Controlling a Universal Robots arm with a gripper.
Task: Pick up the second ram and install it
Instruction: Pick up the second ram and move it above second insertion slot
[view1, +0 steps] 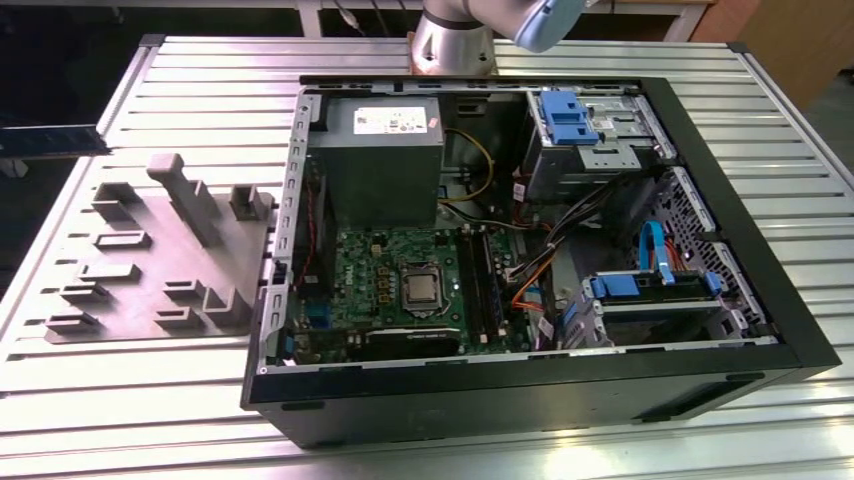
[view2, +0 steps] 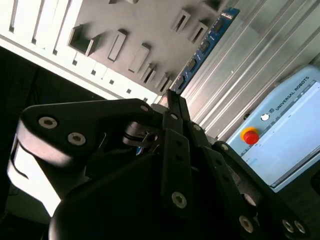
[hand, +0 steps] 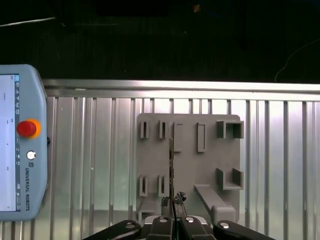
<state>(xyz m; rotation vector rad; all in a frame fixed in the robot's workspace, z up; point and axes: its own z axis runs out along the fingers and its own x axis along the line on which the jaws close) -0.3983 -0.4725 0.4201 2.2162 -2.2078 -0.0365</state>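
- Ribbed metal counter (view1: 174, 420) is seen carrying an open computer case (view1: 534, 405) and, at the exterior view's left, a grey fixture tray (view1: 147, 250).
- Pincer (hand: 172, 220) is pressed together on the second ram (view2: 205, 45). The strip is pinched at one end, juts out past the fingertips and is seen edge-on in the first wrist view.
- In the exterior view the ram is found at the far left, lifted off the counter and well apart from the case.
- Step judged: pick-up done, transfer stage in hand, install not yet done.
- Black memory slots (view1: 483, 290) lie just beside the CPU socket (view1: 420, 290). Whether one is already filled cannot be told.
- Seating is judged to call for the strip's long edge squared to a free slot, a straight descent and even pressure. A skewed entry could jam.
- Writing: maker's lettering is printed along the teach pendant (hand: 22, 165) near its red button (hand: 26, 128).
- A white sticker (view1: 394, 122) is fixed on the grey power-supply box (view1: 380, 180); its print cannot be made out.
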